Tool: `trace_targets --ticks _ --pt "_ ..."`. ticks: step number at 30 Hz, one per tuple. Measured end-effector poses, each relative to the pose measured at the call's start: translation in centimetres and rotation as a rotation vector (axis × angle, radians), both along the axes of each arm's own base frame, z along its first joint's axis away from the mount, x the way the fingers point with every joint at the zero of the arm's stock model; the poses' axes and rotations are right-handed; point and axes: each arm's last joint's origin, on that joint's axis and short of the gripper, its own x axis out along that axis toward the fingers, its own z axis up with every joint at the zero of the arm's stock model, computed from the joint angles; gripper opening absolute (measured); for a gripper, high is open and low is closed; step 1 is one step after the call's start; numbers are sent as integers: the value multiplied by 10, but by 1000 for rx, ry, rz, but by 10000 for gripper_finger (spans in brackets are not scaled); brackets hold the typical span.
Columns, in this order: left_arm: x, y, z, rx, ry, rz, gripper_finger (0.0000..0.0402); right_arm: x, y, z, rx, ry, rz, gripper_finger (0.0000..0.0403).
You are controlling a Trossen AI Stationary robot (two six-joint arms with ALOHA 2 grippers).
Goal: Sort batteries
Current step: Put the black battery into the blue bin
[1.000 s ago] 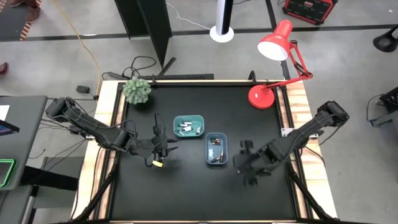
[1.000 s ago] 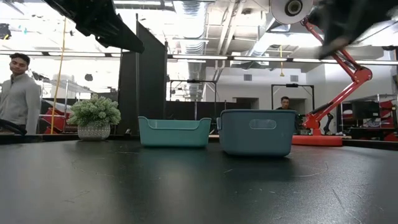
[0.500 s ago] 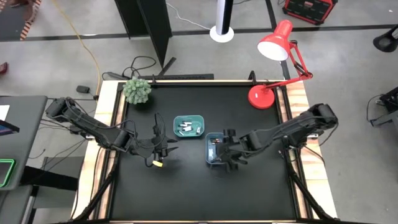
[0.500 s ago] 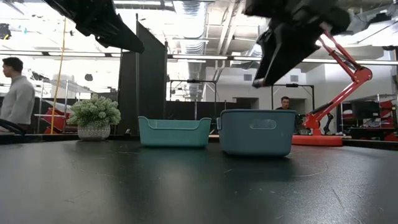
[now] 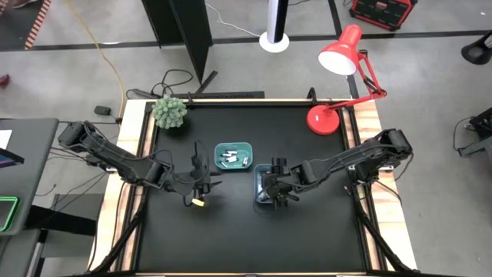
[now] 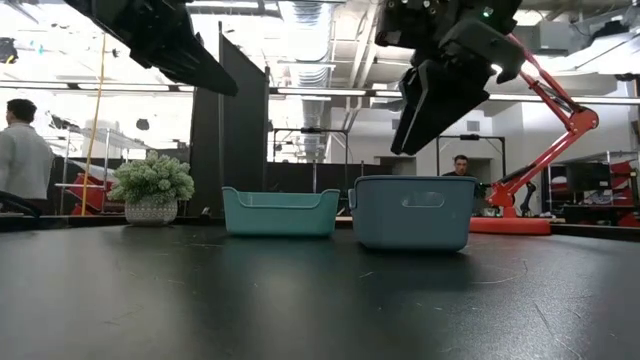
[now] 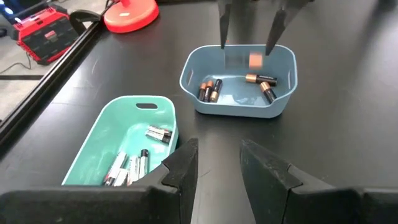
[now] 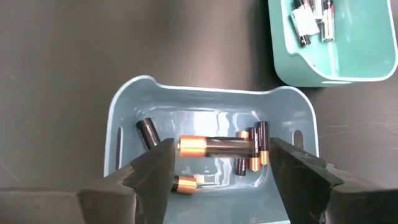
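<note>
Your right gripper [image 8: 217, 163] hangs directly over the blue tray [image 5: 267, 185], jaws spread wide and clamped on nothing; in the right wrist view a dark battery with a copper end [image 8: 217, 147] sits between the two fingers without touching either, above the tray's floor, and you cannot tell whether it is in the air or lying down. In the left wrist view the same fingers [image 7: 222, 22] point down at the tray's far rim with a small copper blur just below them. The other dark, copper-tipped batteries [image 7: 209, 90] lie on the floor of that blue tray, a pair near one end and more at the other. The white and silver batteries [image 5: 233, 159] lie in the teal tray [image 5: 233, 155], which stands just beside the blue one, toward the potted plant [image 5: 169, 112]. Your left gripper [image 5: 201, 183] waits over bare tabletop [image 5: 231, 238] just beside the teal tray; its jaws stand partly apart with nothing visible between them. A red desk lamp [image 5: 338, 61] stands at the far right corner.
</note>
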Motion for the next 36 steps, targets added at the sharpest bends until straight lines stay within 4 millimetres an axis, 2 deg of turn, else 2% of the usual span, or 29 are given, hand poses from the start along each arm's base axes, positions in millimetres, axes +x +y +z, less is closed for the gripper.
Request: trace_targets --ticks 9,15,22,26,31,36 --pt "0 1 0 -1 1 3 112 -2 -2 0 -1 15 -12 271" --pt "0 1 0 -2 1 3 112 -27 -8 6 -22 170 -73 271" --pt "0 1 -1 0 6 3 112 -73 -10 18 -16 285 -184 271" --pt "0 1 -1 0 6 3 112 -110 -14 19 -3 329 -293 270" --pt "0 1 -1 -1 5 4 112 -151 -15 5 116 360 -421 270" --pt "0 1 0 -4 3 5 112 -175 -15 -18 193 458 -522 270"
